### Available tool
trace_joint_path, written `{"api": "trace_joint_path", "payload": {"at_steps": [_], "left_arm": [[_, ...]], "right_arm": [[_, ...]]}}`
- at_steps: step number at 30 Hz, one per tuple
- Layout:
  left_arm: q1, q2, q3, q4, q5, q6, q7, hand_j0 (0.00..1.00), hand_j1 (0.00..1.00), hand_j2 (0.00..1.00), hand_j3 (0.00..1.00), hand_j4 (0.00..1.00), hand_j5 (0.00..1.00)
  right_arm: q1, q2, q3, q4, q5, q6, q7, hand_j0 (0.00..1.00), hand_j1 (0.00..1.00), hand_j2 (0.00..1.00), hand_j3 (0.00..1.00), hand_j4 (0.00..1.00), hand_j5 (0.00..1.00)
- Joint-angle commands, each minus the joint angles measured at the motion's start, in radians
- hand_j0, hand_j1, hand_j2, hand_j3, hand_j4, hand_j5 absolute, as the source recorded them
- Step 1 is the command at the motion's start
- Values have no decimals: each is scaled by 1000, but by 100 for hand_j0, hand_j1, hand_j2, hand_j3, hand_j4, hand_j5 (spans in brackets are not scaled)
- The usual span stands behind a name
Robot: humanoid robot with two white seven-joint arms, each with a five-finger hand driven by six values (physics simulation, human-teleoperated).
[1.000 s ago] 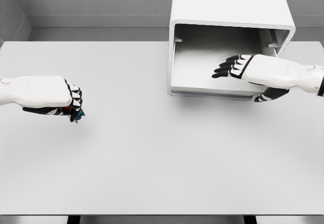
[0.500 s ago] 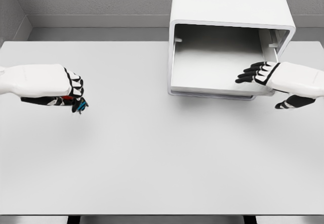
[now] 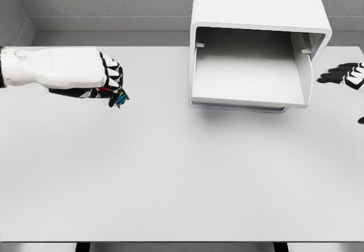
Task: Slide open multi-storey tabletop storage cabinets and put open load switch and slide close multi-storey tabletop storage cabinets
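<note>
My left robot hand [image 3: 105, 84] hangs above the worktop [image 3: 170, 172] at about 9 o'clock, fingers curled tight around the switch [image 3: 119, 98], of which only a scrap of blue and red peeks out below my knuckles. So the switch is in my fist, off the surface, well apart from the cabinet [image 3: 259, 41]. I judge it small, light and rigid, a hard plastic body that won't give under pressure; its lever or terminals may be the delicate part, though most of it is hidden and I cannot tell its shape. A wrap around the body, as I have now, seems the safest hold, and smooth plastic could slip if I loosen too early. My right robot hand [image 3: 344, 74] shows only at the 3 o'clock edge, fingers stretched out and holding nothing, just beside the cabinet's right side. The cabinet stands at 1 o'clock on the worktop with its drawer [image 3: 250, 84] pulled forward. The drawer floor looks bare; I see nothing lying in it. It appears wide and shallow, so I expect setting the switch down in the middle should be easy.
</note>
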Motion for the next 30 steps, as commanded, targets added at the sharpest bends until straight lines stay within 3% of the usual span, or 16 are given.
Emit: {"api": "trace_joint_path", "payload": {"at_steps": [1,2,5,11,12,15,19,25,30], "left_arm": [[0,-51,0,1,7,4,1,32,32,32,32,32,32],[-8,-82,-3,1,7,4,1,32,32,32,32,32,32],[-38,-131,-8,1,6,4,1,32,32,32,32,32,32],[-84,-218,-12,1,7,4,1,32,32,32,32,32,32],[-98,-235,-25,1,7,4,1,32,32,32,32,32,32],[-121,-289,-34,4,3,4,1,32,32,32,32,32,32],[-164,-368,-66,12,-2,4,1,32,32,32,32,32,32],[-207,-462,-92,42,-4,4,1,32,32,32,32,32,32],[-250,-556,-130,137,-19,4,1,32,32,32,32,32,32]], "right_arm": [[0,4,-96,15,-13,4,-1,100,100,100,100,100,100],[54,17,-142,20,-13,4,-1,100,100,100,100,100,100],[150,34,-146,29,-11,4,-1,100,100,100,100,100,100],[181,26,-18,52,-3,4,-1,100,100,100,100,100,100],[170,23,28,41,1,4,-1,91,91,91,91,91,91],[169,21,63,31,10,4,-1,47,47,47,47,47,47],[140,21,112,14,20,4,-1,46,46,46,46,46,46],[88,23,152,-15,20,4,-1,54,54,54,54,54,54],[63,24,183,-15,20,4,-1,60,60,60,60,60,60]]}}
